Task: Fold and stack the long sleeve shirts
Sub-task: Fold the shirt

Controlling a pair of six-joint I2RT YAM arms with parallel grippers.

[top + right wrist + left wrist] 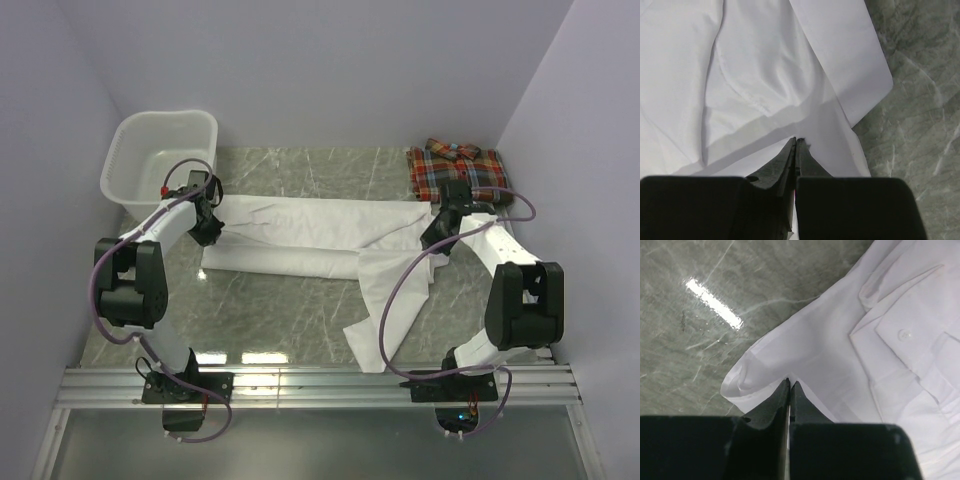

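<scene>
Shows white shirt (300,235) spread lengthwise across mid-bench, from near the far-left corner toward the right edge. Has one sleeve trailing down toward the near edge, right of centre. Shows plaid shirt (458,168) folded flat in the far-right corner, just behind the white shirt's right end. Cannot tell whether the two touch, the right arm covering that spot.

Pinches the white shirt's left end with left gripper (790,382). Has fingers (765,410) pressed tip to tip, a thin white sliver of cloth between them and a rounded fold just ahead of the tips. Shows a button and placket off to the right in left wrist view.

Pinches the right end with right gripper (796,140), narrowed to a slit on white cloth. Shows a flat squared cloth corner lying on the marble to the right.

Puts white laundry basket (130,160) at the far-left corner, just behind the left gripper. Shows grey-green marble bench (270,310) under all.
</scene>
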